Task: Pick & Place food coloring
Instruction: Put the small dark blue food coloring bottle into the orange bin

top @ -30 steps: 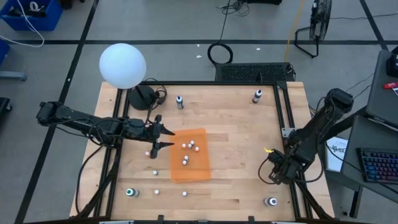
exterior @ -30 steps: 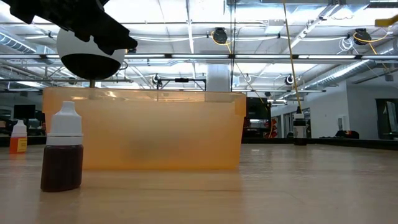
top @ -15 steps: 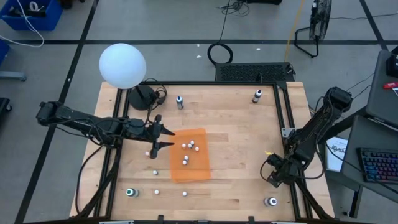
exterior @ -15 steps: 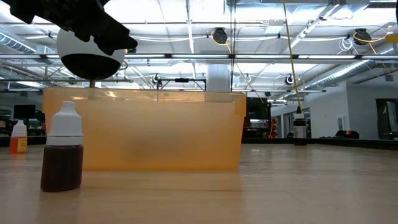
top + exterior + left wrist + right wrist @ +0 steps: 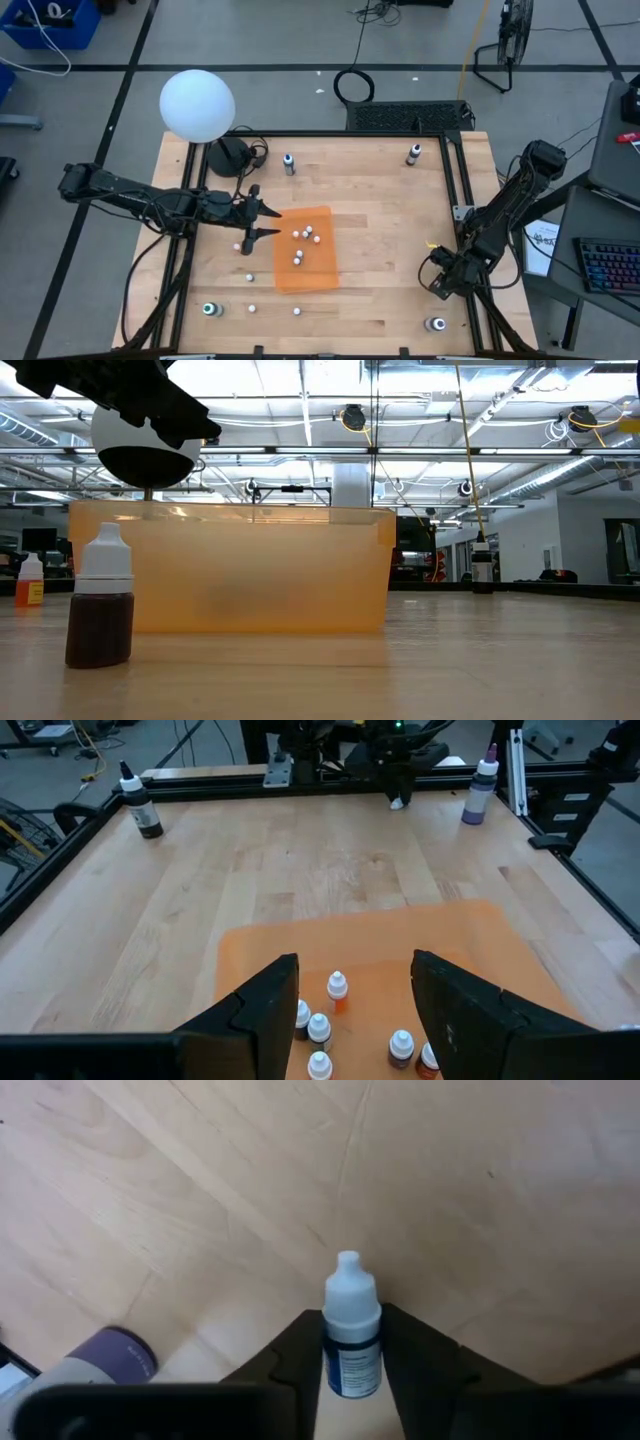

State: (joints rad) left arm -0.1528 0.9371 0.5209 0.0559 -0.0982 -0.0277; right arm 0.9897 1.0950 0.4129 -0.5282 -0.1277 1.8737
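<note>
High view, read from left to right: the left gripper (image 5: 262, 222) hangs over the left edge of the orange tray (image 5: 318, 281), which lies near the middle of the bench (image 5: 380, 200); its fingers (image 5: 262, 1010) stand apart and hold nothing, as the left wrist view confirms. Inside the tray lie at least 4 food coloring bottles (image 5: 303, 235) with white caps, clustered toward its far half; the left wrist view shows them as small squat bodies, some with orange-brown contents. More bottles stand loose on the bench: 1 just outside the tray's left edge (image 5: 238, 246), others along the near edge, and 2 taller dark bottles (image 5: 289, 163) near the far edge. A large white globe (image 5: 197, 105) sits at the far-left corner. At the right edge, toward the near-right corner, the right gripper (image 5: 440, 285) is low over the bench. The right wrist view shows its 2 fingers (image 5: 300, 1355) clamped against a small bottle (image 5: 351, 1330) with a white cap, pale shoulder and dark blue labelled body, standing upright between them. Judged step: the grasp of this bottle is just being completed. The next move calls for a straight lift without tilting the bottle, then carriage leftward to the tray. The low view shows a brown-filled bottle (image 5: 100, 606) standing before the tray wall.
</note>
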